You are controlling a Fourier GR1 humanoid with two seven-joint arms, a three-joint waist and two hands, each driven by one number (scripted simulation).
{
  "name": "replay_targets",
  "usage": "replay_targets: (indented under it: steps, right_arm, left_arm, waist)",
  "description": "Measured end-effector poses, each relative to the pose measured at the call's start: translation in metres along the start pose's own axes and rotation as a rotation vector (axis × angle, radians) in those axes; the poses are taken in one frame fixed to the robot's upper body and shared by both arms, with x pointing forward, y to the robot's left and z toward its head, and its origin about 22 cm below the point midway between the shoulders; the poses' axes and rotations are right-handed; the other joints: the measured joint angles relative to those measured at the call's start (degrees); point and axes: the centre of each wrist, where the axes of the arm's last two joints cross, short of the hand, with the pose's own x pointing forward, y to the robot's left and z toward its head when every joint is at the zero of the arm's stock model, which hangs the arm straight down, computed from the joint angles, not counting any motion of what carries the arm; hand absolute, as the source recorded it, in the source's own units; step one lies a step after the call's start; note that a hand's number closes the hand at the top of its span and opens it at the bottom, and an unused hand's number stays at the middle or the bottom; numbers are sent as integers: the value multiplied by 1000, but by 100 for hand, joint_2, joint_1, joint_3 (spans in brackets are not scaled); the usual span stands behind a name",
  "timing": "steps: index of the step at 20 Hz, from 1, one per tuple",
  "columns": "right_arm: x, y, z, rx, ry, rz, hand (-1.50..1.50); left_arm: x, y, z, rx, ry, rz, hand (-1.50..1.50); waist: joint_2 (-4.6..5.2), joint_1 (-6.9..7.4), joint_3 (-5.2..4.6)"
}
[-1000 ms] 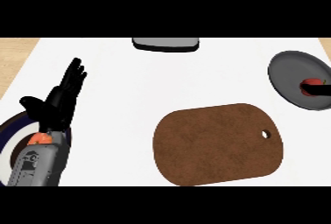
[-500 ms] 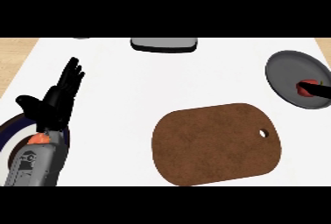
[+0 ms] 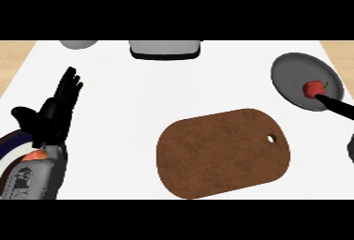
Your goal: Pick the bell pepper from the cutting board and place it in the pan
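The red bell pepper [image 3: 314,87] lies inside the dark grey pan [image 3: 294,75] at the far right, close to where the black handle [image 3: 339,105] starts. The brown cutting board [image 3: 221,157] in the middle has nothing on it. My left hand [image 3: 52,112] rests open at the left edge, fingers pointing up, far from board and pan. A small dark shape [image 3: 350,150] at the right edge, below the handle, may be part of my right hand. Its fingers are out of sight.
A grey and black container [image 3: 166,49] stands at the back centre, with a grey bowl [image 3: 77,44] to its left. A blue-rimmed plate [image 3: 8,145] holding something orange [image 3: 34,154] lies under my left forearm.
The view has shifted, so the pan shows more fully and the bowl at the back left has appeared. A dark shape has come in at the right edge. The left hand stays put.
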Motion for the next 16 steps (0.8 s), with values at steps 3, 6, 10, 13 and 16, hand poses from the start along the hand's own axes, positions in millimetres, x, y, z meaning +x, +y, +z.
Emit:
replay_targets:
  steps: [3, 6, 10, 13, 16]
  right_arm:
    - [-9, -2, 12, 39, -31, -39, -150]
    - [-11, -7, 21, 66, -57, -57, -150]
    - [-18, -17, 44, 88, -66, -67, -150]
    - [-14, -27, 62, 106, -63, -67, -150]
    - [1, -31, 84, 111, -61, -57, -150]
  left_arm:
    - [0, 4, 4, 11, 11, -3, 0]
    - [-5, 10, 9, 27, 20, -2, 0]
    - [-10, 19, 10, 48, 25, -11, 0]
    - [-6, 19, 11, 43, 22, -11, 0]
    - [-7, 15, 7, 40, 20, -5, 0]
  waist:
    - [-51, -105, -13]
    - [-85, -186, -25]
    - [-109, -274, -35]
    - [-110, -276, -34]
    - [-84, -245, -31]
